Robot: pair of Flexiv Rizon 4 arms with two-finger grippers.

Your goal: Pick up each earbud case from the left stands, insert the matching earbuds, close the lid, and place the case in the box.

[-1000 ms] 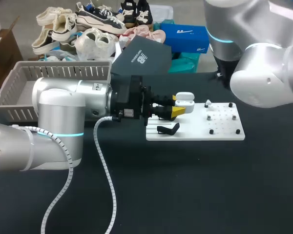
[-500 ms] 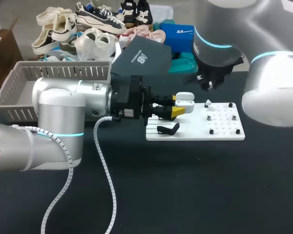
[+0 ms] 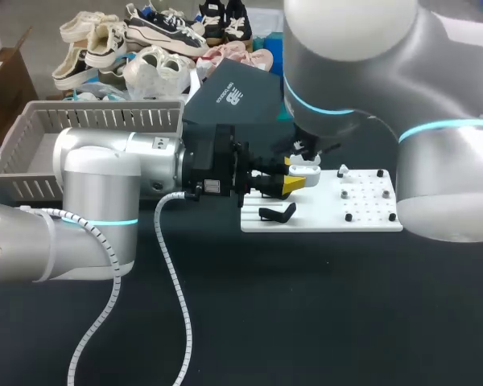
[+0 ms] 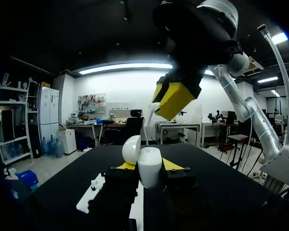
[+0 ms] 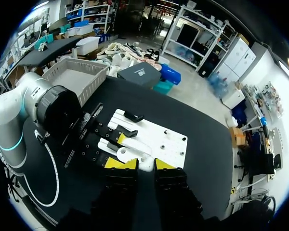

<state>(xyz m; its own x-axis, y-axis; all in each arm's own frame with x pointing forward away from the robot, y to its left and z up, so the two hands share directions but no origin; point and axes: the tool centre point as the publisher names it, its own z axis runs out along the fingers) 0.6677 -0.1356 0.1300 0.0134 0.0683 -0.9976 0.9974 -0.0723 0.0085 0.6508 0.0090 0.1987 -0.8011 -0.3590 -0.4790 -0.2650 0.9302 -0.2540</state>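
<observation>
White earbud case (image 3: 308,168), lid open, sits clamped in our left gripper (image 3: 295,174) over the board (image 3: 370,211). Our right gripper (image 4: 169,97) has swung in above it, so insertion looks imminent; it grips a small white item.

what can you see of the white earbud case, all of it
The earbud case is small, white, glossy plastic with rounded corners. Its lid is hinged open, tipped back. The left tool clamps it from two sides between yellow tips, at the left end of the white board. The right tool hangs close above it.
</observation>
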